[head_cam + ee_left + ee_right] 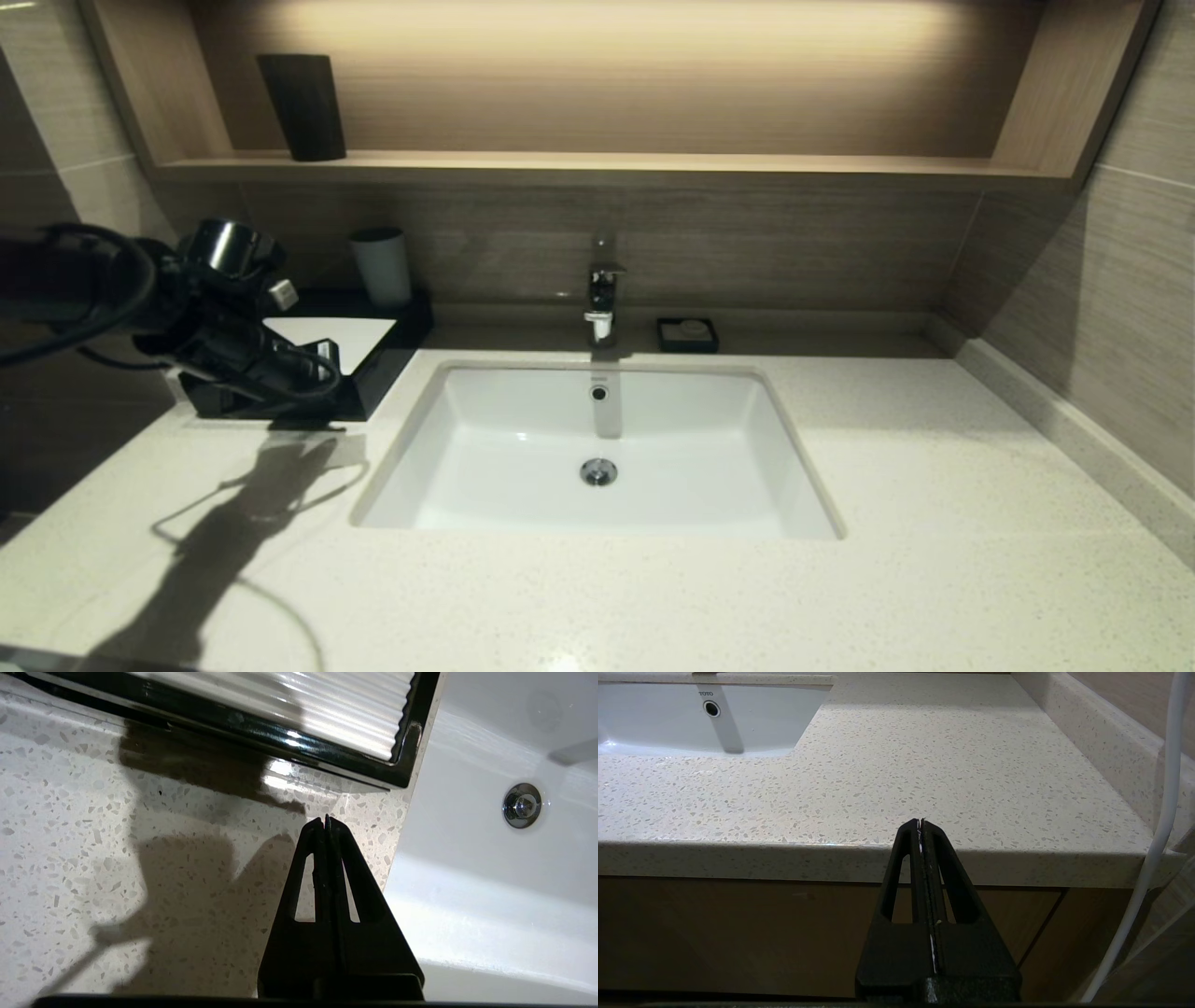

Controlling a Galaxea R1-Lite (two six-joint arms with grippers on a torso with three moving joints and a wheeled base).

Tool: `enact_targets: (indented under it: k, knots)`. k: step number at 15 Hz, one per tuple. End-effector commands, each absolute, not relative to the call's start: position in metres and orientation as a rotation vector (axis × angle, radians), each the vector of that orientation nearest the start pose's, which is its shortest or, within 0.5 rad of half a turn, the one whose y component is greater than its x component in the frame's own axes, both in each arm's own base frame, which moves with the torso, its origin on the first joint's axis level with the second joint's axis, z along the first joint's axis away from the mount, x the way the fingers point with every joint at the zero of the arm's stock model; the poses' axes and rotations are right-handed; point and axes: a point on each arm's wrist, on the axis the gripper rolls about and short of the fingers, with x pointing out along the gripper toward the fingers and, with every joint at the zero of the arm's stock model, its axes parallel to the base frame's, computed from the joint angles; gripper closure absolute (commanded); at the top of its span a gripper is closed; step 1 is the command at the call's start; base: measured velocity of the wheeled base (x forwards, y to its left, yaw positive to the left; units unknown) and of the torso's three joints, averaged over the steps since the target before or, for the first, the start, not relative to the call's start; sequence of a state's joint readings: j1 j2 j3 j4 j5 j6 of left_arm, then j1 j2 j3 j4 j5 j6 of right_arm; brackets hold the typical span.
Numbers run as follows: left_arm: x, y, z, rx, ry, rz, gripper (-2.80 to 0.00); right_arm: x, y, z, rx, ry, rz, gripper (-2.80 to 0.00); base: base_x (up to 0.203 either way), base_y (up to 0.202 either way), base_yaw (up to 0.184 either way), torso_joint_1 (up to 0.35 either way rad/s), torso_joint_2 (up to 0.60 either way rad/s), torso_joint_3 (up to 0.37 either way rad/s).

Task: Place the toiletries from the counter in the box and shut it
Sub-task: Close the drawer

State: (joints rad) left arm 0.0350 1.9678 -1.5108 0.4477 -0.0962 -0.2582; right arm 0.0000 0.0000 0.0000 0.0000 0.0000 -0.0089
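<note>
The black box with its white top panel stands on the counter left of the basin. My left gripper hovers at the box's front edge, shut and empty. In the left wrist view the shut gripper is over the speckled counter, just before the box's glossy black rim, near the corner by the basin. No packets show in any view. My right gripper is shut and empty, parked low before the counter's front edge.
A faucet and a small black soap dish stand behind the basin. A grey cup stands on the back of the box. A dark vase is on the wooden shelf. A white cable hangs near the right gripper.
</note>
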Motion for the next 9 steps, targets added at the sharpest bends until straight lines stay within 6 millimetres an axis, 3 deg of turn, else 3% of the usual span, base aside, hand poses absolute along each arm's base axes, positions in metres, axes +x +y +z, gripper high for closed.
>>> enact_targets:
  k: [1, 4, 9]
  knots:
    - [0.359, 0.009, 0.196, -0.299, 0.891, 0.054, 0.0, -0.023, 0.0, 0.075, -0.009, 0.0, 0.0, 0.0, 0.0, 0.0, 0.0, 0.0, 0.0, 0.0]
    - [0.337, 0.006, 0.21, -0.29, 0.868, 0.043, 0.0, -0.023, 0.0, 0.075, -0.009, 0.0, 0.0, 0.0, 0.0, 0.0, 0.0, 0.0, 0.0, 0.0]
    - [0.278, 0.003, 0.236, -0.276, 0.801, 0.024, 0.0, -0.023, 0.0, 0.075, -0.009, 0.0, 0.001, 0.0, 0.0, 0.0, 0.0, 0.0, 0.0, 0.0]
